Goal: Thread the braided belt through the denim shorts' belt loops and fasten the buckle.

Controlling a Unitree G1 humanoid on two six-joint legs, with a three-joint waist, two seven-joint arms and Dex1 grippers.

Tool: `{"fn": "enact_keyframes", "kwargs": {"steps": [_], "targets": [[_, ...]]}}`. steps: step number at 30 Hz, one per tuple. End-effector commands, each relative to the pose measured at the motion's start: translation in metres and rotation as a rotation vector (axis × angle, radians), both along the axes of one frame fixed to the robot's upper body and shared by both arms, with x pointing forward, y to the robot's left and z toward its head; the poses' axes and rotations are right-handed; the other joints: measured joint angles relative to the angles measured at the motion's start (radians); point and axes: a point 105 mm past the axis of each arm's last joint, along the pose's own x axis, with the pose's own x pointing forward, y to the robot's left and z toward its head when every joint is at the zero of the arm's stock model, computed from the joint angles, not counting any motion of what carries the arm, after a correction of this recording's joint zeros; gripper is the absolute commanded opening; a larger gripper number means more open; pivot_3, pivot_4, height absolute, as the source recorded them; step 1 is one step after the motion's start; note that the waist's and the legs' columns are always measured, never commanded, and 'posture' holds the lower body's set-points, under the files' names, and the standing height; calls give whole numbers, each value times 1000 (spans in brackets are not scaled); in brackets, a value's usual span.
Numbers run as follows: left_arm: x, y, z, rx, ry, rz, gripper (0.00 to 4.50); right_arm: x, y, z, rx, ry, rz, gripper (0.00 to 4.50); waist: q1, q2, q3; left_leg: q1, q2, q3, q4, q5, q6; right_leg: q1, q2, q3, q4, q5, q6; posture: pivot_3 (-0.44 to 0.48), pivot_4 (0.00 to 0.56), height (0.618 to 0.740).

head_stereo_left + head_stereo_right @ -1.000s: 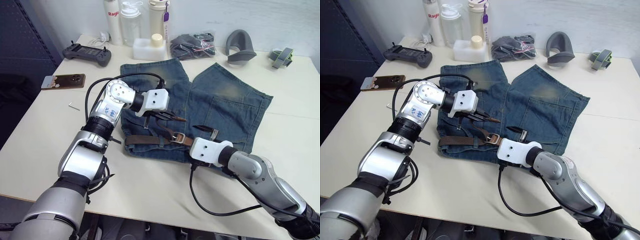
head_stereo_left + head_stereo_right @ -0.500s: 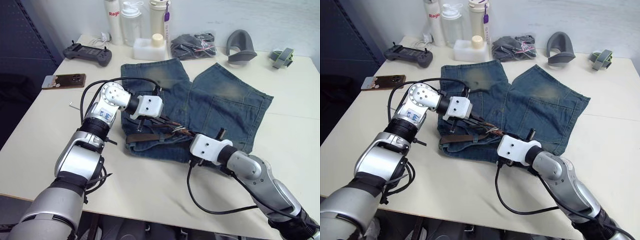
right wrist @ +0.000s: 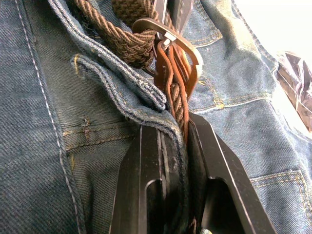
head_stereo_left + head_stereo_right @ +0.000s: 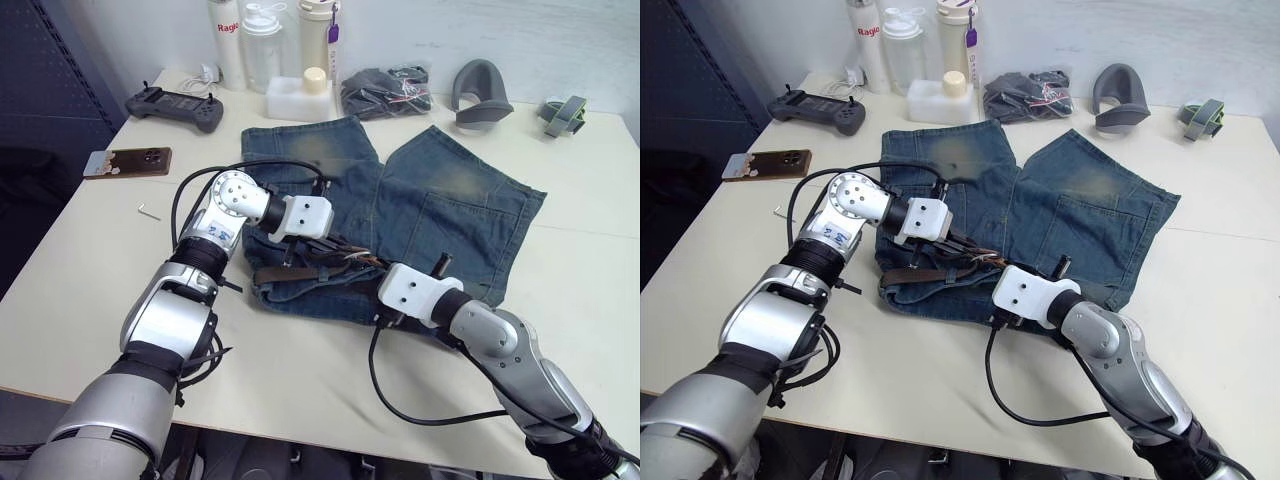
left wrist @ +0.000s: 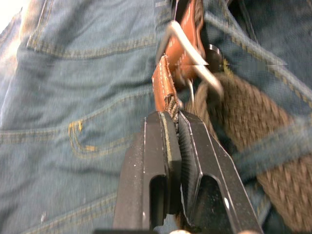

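Note:
The denim shorts (image 4: 440, 200) lie flat on the table, waistband toward me. The braided belt (image 4: 290, 272) runs along that waistband and bunches up at its middle. My left gripper (image 4: 338, 248) is shut on the belt's tan leather end (image 5: 163, 85), just short of the silver buckle (image 5: 187, 48). From the other side, my right gripper (image 3: 173, 129) is shut on the brown strap together with a fold of waistband, right behind the buckle (image 3: 168, 36). A belt loop (image 5: 287, 139) crosses the woven strap. The two grippers almost meet over the waistband.
Bottles (image 4: 262, 45), a white box (image 4: 298, 95) and a dark fabric bundle (image 4: 385, 90) stand behind the shorts. A controller (image 4: 175, 105), a phone (image 4: 127, 162) and a hex key (image 4: 148, 211) lie on the left. Grey gear (image 4: 480, 95) sits at the back right.
My right gripper, open a second ago, has slid left and shut on the belt by the buckle. The left gripper dropped toward the waistband, and the belt bunched up between them.

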Motion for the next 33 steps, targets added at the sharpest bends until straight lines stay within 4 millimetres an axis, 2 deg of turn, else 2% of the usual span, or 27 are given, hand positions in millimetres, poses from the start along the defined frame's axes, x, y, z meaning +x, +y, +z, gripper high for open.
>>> {"fn": "enact_keyframes", "kwargs": {"steps": [1,8,11,16,20,26,33], "targets": [[-6,-7,9,-4,-17,-56,0,3,-5,16,13,-72,-31,17,-3,0,0,0,0,0,0,0,0,0,0,0,0,0,0,0,150,649],[-1,12,8,37,-25,-20,0,9,-17,21,56,-78,-100,17,-4,0,0,0,0,0,1,0,0,-1,0,1,2,0,0,0,150,649],[0,11,13,18,-11,-13,0,9,-20,20,45,-81,-105,17,-3,0,0,0,0,0,1,0,0,-1,0,1,2,0,0,0,150,649],[-4,5,20,1,1,-45,0,10,-19,20,29,-87,-87,17,-3,0,0,-2,-1,0,3,0,0,-2,0,1,4,0,0,0,150,649],[-7,-2,18,15,-11,-82,0,9,-13,19,21,-91,-58,17,-3,0,0,-13,-1,1,9,0,0,-14,-1,2,13,0,0,0,150,649],[-14,-14,14,14,-7,-133,0,6,-7,17,13,-93,-33,17,-5,0,0,-13,-2,1,10,0,0,-15,-1,2,15,0,0,0,150,649],[-15,-31,9,-62,32,-104,0,0,2,12,29,-74,7,17,-4,0,0,-13,-2,1,10,0,1,-15,-2,2,16,0,0,0,150,649]]}}
